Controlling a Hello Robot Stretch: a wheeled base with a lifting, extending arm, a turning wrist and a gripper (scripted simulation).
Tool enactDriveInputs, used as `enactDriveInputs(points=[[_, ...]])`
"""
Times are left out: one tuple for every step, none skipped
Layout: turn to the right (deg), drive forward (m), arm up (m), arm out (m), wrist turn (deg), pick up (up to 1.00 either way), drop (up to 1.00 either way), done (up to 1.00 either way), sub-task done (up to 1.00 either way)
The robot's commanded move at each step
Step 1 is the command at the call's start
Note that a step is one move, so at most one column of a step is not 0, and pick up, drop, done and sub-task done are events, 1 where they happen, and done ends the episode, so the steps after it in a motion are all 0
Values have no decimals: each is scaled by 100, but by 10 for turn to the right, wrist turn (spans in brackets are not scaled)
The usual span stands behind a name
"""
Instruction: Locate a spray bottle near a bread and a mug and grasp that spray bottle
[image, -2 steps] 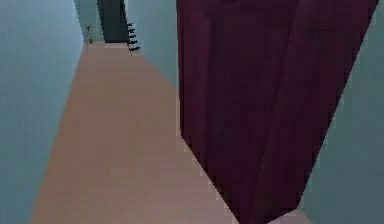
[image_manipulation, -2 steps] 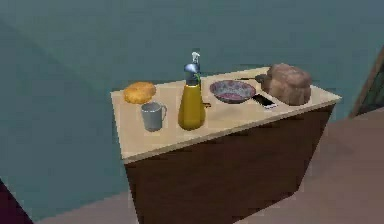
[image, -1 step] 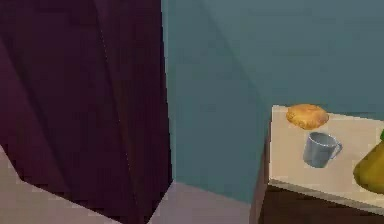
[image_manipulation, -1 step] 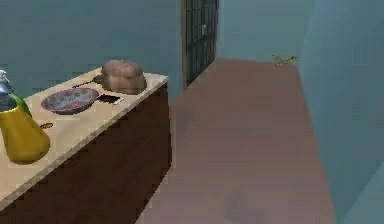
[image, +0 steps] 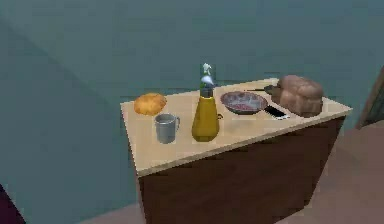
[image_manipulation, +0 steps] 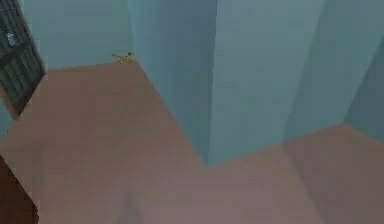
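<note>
The spray bottle (image: 205, 108) stands upright just right of the middle of the forward view, on the light wooden top of a counter (image: 240, 140) with dark brown sides. Its body is yellow-olive and widens toward the base, and it has a slim neck with a pale blue-grey head. The mug (image: 165, 128), grey with its handle turned to the right, sits just beside the bottle on the left and a little lower in the frame, near the counter's front edge. Up and left of the mug, near the counter's back left corner, lies a rounded orange-yellow lump (image: 150, 103) that could be a bread roll. To the right of the bottle is a pan (image: 244, 101) with a dark reddish inside, its handle pointing right. A small dark flat thing (image: 276, 112) lies just beside the pan, lower right. At the right end of the counter sits a brown loaf of bread (image: 300, 95). A teal wall (image: 90, 50) fills the frame behind the counter.

In the arm side view, a pink-brown floor (image_manipulation: 120, 130) runs up to teal walls, with one wall corner (image_manipulation: 212, 100) jutting toward the middle. A dark barred panel (image_manipulation: 15, 60) stands at the upper left edge. A tiny yellowish thing (image_manipulation: 122, 57) lies where floor meets wall, too small to identify.

I cannot tell how my gripper's fingers are set.
</note>
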Motion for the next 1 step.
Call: enactDriveInputs(points=[[420,0,0,0,0,0,0,0,0]])
